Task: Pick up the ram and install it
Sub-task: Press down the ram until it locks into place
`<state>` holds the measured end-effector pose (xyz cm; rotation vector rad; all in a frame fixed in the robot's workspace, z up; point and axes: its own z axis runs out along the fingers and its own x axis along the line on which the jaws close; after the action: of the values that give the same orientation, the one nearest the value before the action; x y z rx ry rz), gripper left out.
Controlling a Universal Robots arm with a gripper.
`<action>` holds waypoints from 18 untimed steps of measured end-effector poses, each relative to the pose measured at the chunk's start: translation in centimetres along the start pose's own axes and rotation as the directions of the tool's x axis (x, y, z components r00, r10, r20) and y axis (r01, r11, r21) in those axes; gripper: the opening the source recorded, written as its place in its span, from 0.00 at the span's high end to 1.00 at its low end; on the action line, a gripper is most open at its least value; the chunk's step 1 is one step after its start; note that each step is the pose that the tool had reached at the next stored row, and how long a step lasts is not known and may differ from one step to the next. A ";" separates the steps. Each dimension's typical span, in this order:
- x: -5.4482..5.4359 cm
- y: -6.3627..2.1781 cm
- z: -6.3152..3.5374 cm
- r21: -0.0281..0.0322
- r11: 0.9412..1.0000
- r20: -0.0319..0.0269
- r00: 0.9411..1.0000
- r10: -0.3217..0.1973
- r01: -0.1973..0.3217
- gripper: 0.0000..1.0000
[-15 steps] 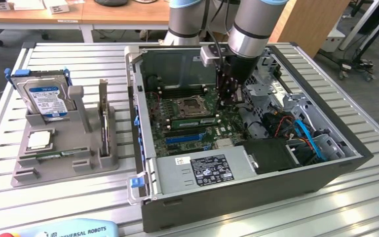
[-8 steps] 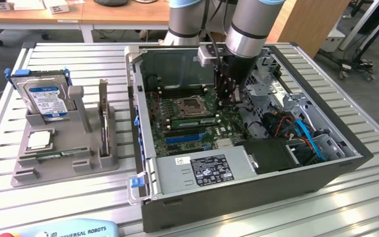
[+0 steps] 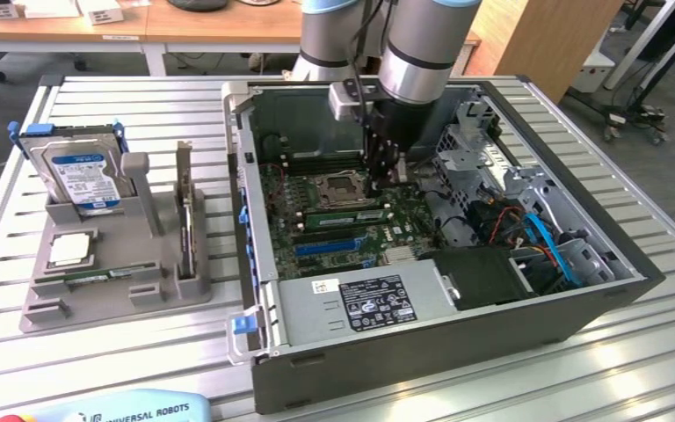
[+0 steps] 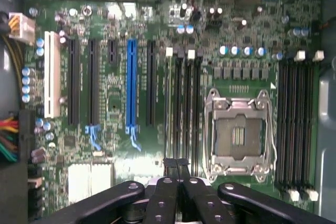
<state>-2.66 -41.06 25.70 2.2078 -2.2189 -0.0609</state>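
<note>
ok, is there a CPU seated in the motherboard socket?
No, the socket sits bare, its contact field exposed inside the metal retention frame.

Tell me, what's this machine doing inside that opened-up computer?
A robot arm has reached down into an open computer case lying on a slatted table. Its gripper is shut and hovers just above the motherboard, between the empty processor socket and the long memory slots. On the exterior view's left, a grey holder keeps spare parts, among them a hard drive and a ram stick standing on its long edge.
</note>
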 end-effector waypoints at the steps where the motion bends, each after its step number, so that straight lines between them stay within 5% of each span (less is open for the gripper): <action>1: 0.0 0.25 0.01 0.000 1.000 0.000 1.000 0.001 -0.001 0.90; 18: 0.0 3.68 0.27 0.000 1.000 0.001 1.000 0.017 -0.017 0.90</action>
<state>-6.34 -41.06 25.56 2.1895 -2.2373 -0.0610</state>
